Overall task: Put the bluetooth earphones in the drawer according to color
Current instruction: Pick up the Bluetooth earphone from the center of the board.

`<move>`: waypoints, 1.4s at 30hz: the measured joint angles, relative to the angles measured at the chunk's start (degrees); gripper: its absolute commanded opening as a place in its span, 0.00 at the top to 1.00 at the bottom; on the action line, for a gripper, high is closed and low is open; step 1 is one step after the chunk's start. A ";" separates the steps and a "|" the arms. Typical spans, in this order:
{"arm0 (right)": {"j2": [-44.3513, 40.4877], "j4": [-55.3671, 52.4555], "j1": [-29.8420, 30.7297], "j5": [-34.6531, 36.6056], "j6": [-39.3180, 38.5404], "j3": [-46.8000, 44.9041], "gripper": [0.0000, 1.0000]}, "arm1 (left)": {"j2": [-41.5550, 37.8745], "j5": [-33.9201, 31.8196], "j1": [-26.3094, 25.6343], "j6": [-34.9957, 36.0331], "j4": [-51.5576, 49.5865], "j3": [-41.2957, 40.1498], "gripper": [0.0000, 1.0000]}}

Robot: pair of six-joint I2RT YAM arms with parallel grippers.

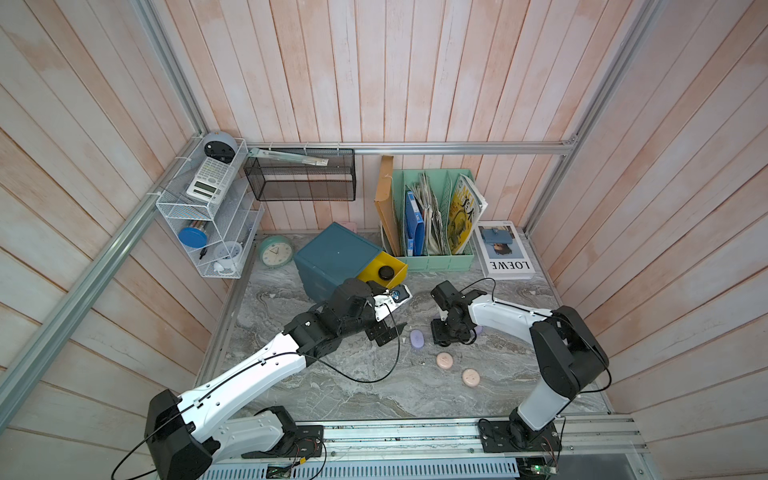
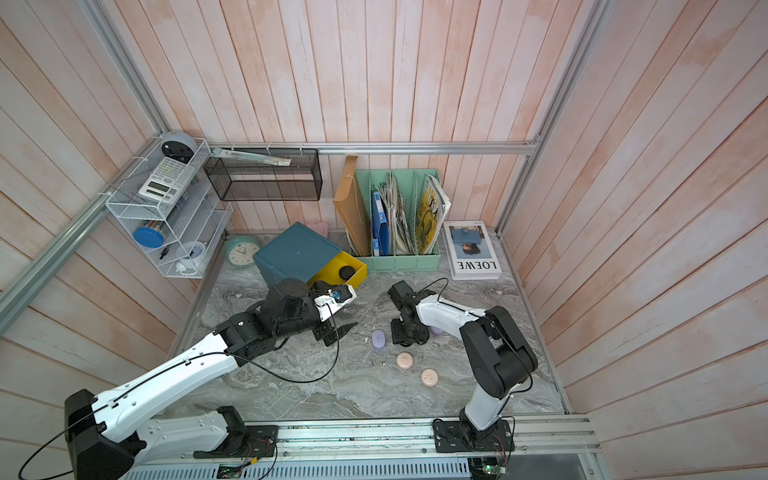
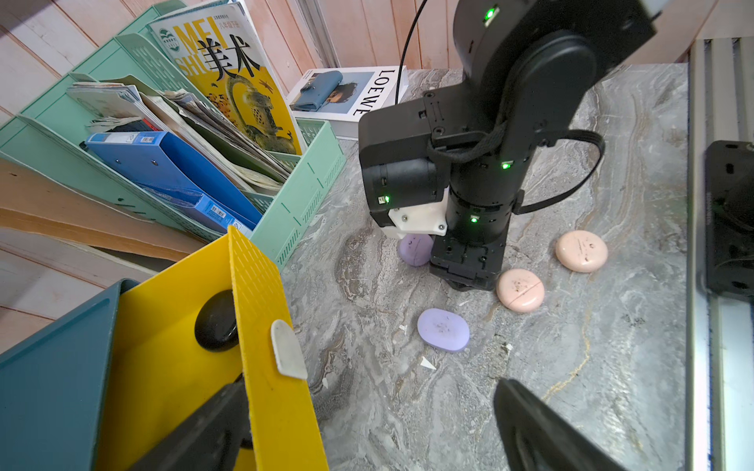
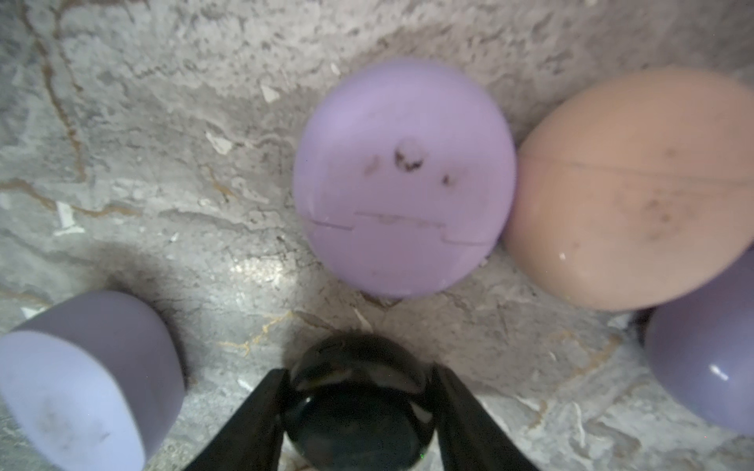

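The teal drawer chest (image 1: 332, 253) stands at the back with its yellow top drawer (image 3: 261, 310) pulled out and a black earphone case (image 1: 385, 272) inside. My right gripper (image 4: 359, 383) points down at the table and is closing on another black case (image 4: 355, 432), a finger at each side. Around it lie lilac cases (image 4: 404, 179) (image 1: 417, 338) and pink cases (image 1: 444, 360) (image 1: 471, 377). My left gripper (image 3: 367, 440) hangs open beside the yellow drawer front, holding nothing. One of its fingers (image 3: 204, 432) is partly hidden by that front.
A mint-green file rack (image 1: 432, 216) and a LOEWE book (image 1: 505, 251) stand at the back right. A round clock (image 1: 276, 250) sits left of the chest. A white wire shelf (image 1: 208, 216) and a black mesh basket (image 1: 299, 174) hang on the walls.
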 measured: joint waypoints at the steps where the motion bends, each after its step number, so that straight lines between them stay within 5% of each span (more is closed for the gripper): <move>1: 0.00 -0.02 0.00 0.07 0.02 -0.02 0.42 | 0.04 -0.07 0.00 0.00 0.00 0.00 0.00; 10: -0.17 0.00 0.00 0.22 0.15 -0.04 0.52 | 0.09 -0.37 0.00 -0.02 0.00 0.00 0.00; 20: -3.50 0.17 0.00 0.26 0.61 -0.44 1.00 | -0.15 -0.48 0.00 -0.07 0.85 -0.02 0.00; 42: -18.47 0.68 0.02 3.37 -1.18 4.39 1.00 | -3.10 -1.86 6.58 -2.03 2.60 -0.17 0.00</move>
